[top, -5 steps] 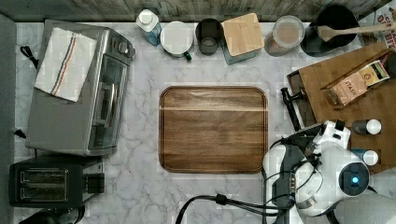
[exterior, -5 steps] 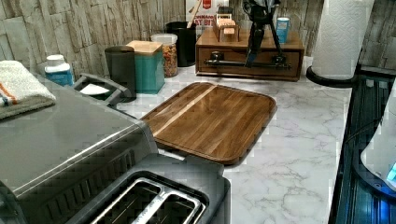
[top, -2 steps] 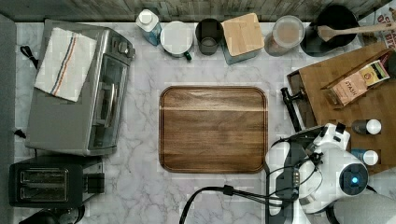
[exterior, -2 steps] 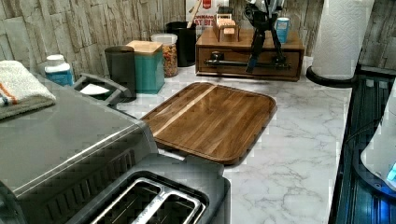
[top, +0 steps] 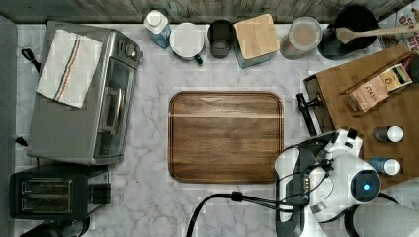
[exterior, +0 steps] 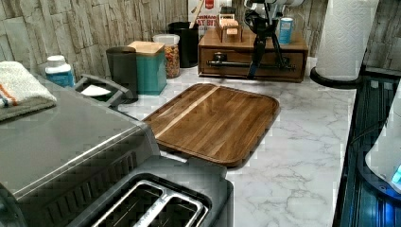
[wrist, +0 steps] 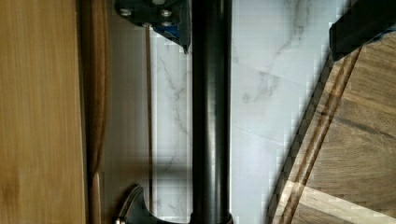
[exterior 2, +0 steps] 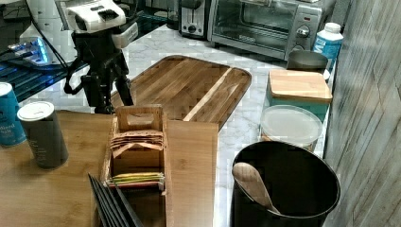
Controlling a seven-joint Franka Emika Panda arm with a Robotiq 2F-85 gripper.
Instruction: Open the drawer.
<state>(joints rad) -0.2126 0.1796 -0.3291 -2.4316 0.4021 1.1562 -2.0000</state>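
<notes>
The drawer [exterior: 251,60] sits low in a wooden box at the far end of the marble counter [exterior: 302,142] in the left view, its long black bar handle [exterior: 236,64] running across the front on two brackets. In the top view the same drawer [top: 316,106] lies at the right side of the scene, and it is shut — a narrow strip of its front face shows between the box's top and the handle [top: 307,114].

The gripper [exterior: 265,49] hangs straight down in front of the drawer face in the left view, its two black fingers [exterior: 256,56] splayed apart and reaching to the level of the bar. In the wrist view the bar [wrist: 211,112] runs through the middle of the picture, with one finger [wrist: 156,16] on the drawer side of it and the other finger [wrist: 362,23] well off on the tray side. So the jaws stand open around the bar, not clamped on it. In the right view the gripper [exterior 2: 108,94] stands just past the box's front edge, between the box and the wooden serving tray [exterior 2: 189,85].

On top of the box stand a tea-bag holder [exterior 2: 138,142] and two cylindrical containers [exterior 2: 41,135]. The tray [top: 226,137] lies mid-counter, with a toaster oven [top: 84,106] and a toaster [top: 49,192] at the top view's left.
</notes>
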